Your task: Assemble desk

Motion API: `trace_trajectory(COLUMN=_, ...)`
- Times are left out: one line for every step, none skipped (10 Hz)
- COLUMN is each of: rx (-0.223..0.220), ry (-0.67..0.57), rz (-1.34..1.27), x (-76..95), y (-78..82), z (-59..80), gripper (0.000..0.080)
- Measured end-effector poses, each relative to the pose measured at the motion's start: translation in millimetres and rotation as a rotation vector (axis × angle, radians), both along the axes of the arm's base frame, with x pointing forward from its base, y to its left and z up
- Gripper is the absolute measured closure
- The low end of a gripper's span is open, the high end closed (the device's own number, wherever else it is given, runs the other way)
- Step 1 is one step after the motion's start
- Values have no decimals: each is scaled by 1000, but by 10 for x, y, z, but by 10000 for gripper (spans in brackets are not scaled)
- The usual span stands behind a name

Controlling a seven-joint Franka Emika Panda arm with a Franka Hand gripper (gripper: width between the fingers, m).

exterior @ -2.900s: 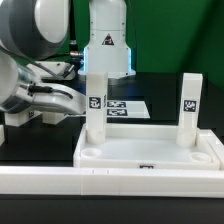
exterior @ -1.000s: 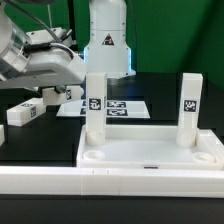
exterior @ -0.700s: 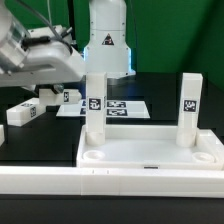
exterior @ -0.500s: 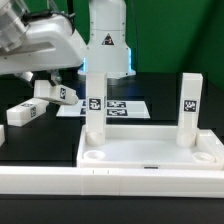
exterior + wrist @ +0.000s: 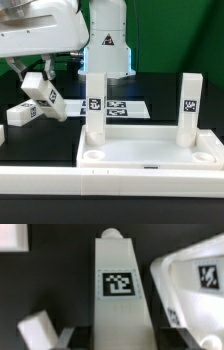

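The white desk tabletop lies tray-side up, with two white legs standing upright in its far corners, one at the exterior view's left and one at the right. My gripper is at the upper left of the exterior view. It is shut on a third white tagged leg, which hangs tilted above the table. In the wrist view this leg runs lengthwise between my fingers, with the tabletop rim beside it. A fourth leg lies flat on the black table.
The marker board lies flat behind the tabletop. A long white border rail runs along the front edge. The arm's white base stands at the back centre.
My gripper has risen from the table and lifted the leg, which now hangs tilted in the air. The loose leg and the tabletop have not moved.
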State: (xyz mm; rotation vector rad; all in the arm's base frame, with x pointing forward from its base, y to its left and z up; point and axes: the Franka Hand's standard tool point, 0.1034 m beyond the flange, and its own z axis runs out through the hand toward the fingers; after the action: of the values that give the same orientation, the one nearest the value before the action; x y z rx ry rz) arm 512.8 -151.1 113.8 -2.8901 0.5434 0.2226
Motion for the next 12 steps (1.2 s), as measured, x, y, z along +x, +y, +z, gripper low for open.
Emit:
trace_trajectory(rx=-52, ry=-76, rz=-7, x=38, y=-22, z=12, gripper=508)
trace_trajectory(rx=-70, ry=-114, rz=-5, x=87, y=21, z=77, gripper=508)
trace_trajectory(rx=-110, ry=-186, rz=0, x=215, y=31, z=183, gripper=508)
trace_trajectory(rx=-138, ry=-239, rz=5, x=313, y=79, z=271, gripper=508)
trace_trajectory(rx=-174, ry=-304, rz=11, x=417, y=147, z=352, gripper=508)
trace_trajectory(rx=-169, ry=-282, rz=-14, x=421, y=251, z=348, gripper=508)
trace_trajectory(rx=-168, ry=-282, rz=3, x=421, y=253, z=338, gripper=508)
trace_trajectory(rx=-169, ry=-281, rz=1, x=417, y=244, z=334, gripper=508)
trace_trajectory(rx=-168, ry=-281, rz=3, x=421, y=256, z=335, gripper=508)
trace_trajectory(rx=-166, ry=-286, rz=18, x=504, y=333, z=402, gripper=508)
trace_trajectory(rx=-176, ry=-320, rz=63, x=719, y=466, z=559, gripper=508)
trace_trajectory(rx=-180, ry=-335, rz=81, x=812, y=541, z=598, gripper=508)
